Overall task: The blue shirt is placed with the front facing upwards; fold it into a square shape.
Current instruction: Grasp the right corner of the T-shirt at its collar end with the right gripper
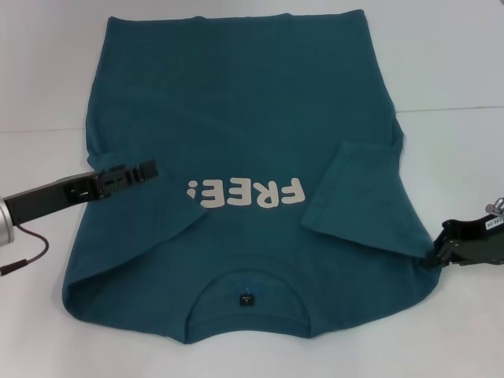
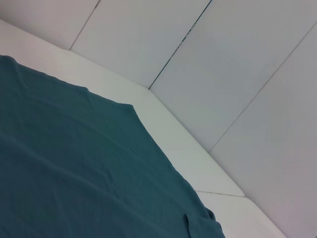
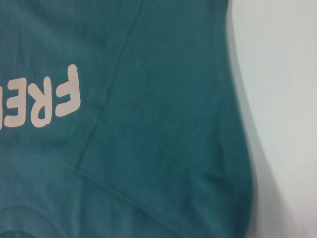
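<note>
1. I count one blue shirt (image 1: 236, 102), front up on the white table (image 1: 47, 71), collar toward the robot, hem at the far side.
2. One cream "FREE!" print (image 1: 246, 193) on the chest, upside down from the head camera. One small dark neck label (image 1: 246, 298) inside the round collar (image 1: 246, 327).
3. Two sleeves, both folded inward over the body. The right sleeve (image 1: 354, 197) lies flat as a panel beside the print, its outer corner running toward the right gripper. The left sleeve (image 1: 134, 228) is folded in under the left arm.
4. Two arms in view. The left gripper (image 1: 150, 168) reaches in from the left over the shirt's left side, tip just short of the print's exclamation mark. I can't tell if the fingers are apart or closed, but they are not pinching cloth.
5. The right gripper (image 1: 431, 253) sits at the shirt's right edge, near the shoulder end, right at the fabric edge. Can't tell if it grips the cloth.
6. Left wrist view: one stretch of teal fabric (image 2: 74, 173), table edge, grey wall panels (image 2: 223, 74). No fingers visible.
7. Right wrist view: the print's letters (image 3: 44, 99), the sleeve fold seam, the shirt's edge on the white table (image 3: 282, 99). No fingers visible.
</note>
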{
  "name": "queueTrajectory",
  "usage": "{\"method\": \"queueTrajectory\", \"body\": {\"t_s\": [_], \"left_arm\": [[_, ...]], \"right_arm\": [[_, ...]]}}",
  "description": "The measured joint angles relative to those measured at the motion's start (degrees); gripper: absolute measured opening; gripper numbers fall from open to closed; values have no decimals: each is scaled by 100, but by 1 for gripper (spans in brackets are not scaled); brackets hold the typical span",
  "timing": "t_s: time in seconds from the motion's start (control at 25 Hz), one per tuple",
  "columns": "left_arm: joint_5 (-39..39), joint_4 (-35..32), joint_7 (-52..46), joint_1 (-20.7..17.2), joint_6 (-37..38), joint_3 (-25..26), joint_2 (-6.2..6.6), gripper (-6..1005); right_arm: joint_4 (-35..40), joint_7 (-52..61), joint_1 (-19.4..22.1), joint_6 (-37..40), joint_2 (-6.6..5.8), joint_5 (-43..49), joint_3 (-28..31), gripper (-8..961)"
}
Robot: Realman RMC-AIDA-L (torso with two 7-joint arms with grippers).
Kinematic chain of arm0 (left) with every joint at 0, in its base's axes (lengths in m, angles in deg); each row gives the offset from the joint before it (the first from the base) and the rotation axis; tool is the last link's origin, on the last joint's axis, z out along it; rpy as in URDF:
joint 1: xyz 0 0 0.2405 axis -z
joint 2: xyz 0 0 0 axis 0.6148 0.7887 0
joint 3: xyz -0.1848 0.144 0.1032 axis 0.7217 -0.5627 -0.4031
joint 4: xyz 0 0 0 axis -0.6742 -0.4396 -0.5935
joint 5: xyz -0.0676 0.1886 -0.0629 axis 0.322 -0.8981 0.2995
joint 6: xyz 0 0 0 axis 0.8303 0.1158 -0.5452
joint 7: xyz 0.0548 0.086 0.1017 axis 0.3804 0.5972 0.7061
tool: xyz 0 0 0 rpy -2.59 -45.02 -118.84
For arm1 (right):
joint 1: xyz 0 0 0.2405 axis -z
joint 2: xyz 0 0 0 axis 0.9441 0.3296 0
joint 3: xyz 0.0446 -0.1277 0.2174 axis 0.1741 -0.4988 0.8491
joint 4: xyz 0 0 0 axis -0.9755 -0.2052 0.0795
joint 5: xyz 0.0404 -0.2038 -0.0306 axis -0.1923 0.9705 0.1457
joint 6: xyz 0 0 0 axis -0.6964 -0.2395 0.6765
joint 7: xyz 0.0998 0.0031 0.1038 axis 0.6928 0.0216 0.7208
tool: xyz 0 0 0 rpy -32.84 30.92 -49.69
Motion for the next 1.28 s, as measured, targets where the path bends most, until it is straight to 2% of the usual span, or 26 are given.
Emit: {"method": "queueTrajectory", "body": {"t_s": [0.08,0.6,1.28], "left_arm": [[0,0,0,0,0,0,0,872],[0,-58,-270,-15,12,62,59,872],[0,-62,-321,-54,0,61,62,873]], "right_arm": [[21,-7,10,2,-3,2,-6,71],[355,-284,111,68,8,4,-295,58],[366,-375,52,63,36,4,-354,42]]}}
